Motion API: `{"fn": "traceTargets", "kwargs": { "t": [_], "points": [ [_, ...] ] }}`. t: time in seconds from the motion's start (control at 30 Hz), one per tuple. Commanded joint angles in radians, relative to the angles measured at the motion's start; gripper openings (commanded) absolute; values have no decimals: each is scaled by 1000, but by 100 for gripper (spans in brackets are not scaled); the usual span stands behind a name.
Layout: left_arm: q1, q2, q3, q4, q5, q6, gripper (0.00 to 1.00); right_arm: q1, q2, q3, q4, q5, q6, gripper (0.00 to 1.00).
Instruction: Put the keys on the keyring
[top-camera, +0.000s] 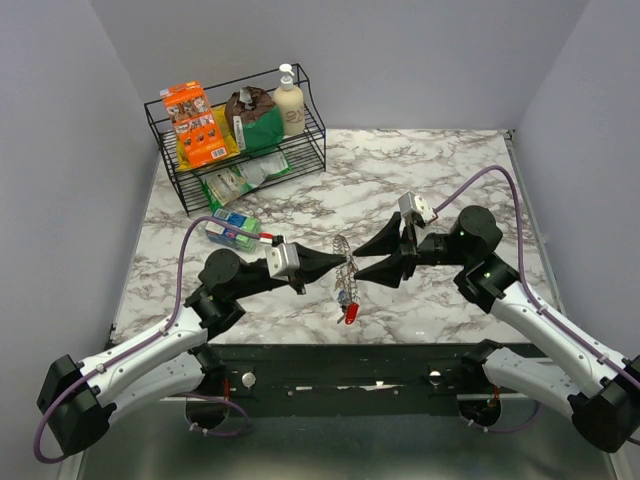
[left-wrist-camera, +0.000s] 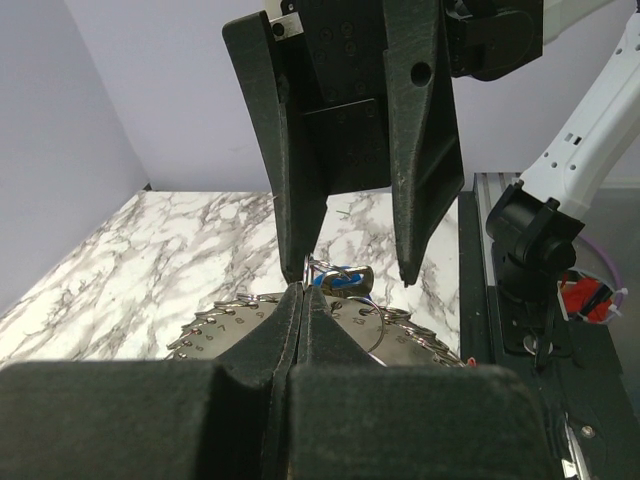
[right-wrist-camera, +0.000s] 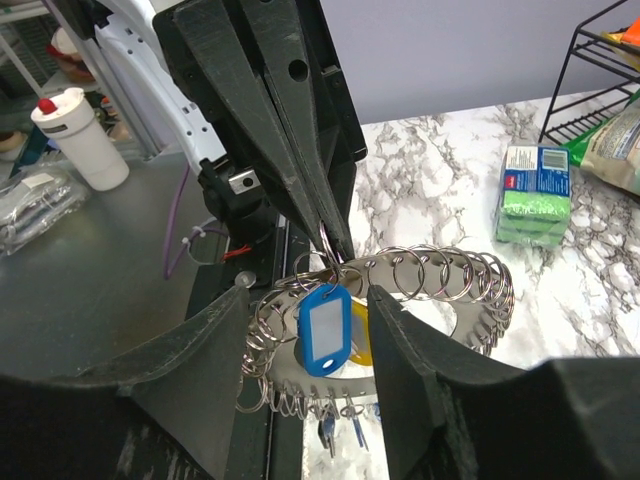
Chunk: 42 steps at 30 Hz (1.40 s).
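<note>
Holding: my left gripper (left-wrist-camera: 300, 300) is pinched tight on the edge of the keyring (right-wrist-camera: 440, 275), which is up off the table (top-camera: 440, 180).
Right gripper: my right gripper (right-wrist-camera: 308, 300) is about half open and grips nothing. The blue key (right-wrist-camera: 325, 330) hangs from the ring between its fingers.
Red key: the red key (top-camera: 351, 314) shows just under the ring in the top view.
Slip risk: I think the thin ring can twist or slide out of my left pinch if the right side pushes it.
Miss risk: the blue key looks loose, so closing may bump it away.
Drop risk: a key that is not fully on may fall.
</note>
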Motion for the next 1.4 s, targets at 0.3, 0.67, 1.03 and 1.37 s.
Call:
{"fn": "traceTargets", "kwargs": {
  "t": [0.3,0.67,1.03,1.37],
  "points": [
    [3,-10,59,1,11,27,0,6,1,-3,-29,47,-38,34],
    [3,-24,63,-22,0,51,0,6,-20,-6,-96,102,-100,20],
    [3,-24,79,-22,26,41,0,6,-19,-8,-132,108,-138,8],
    [3,-22,77,-16,46,36,0,6,-7,-14,-150,117,-158,4]
  ]
}}
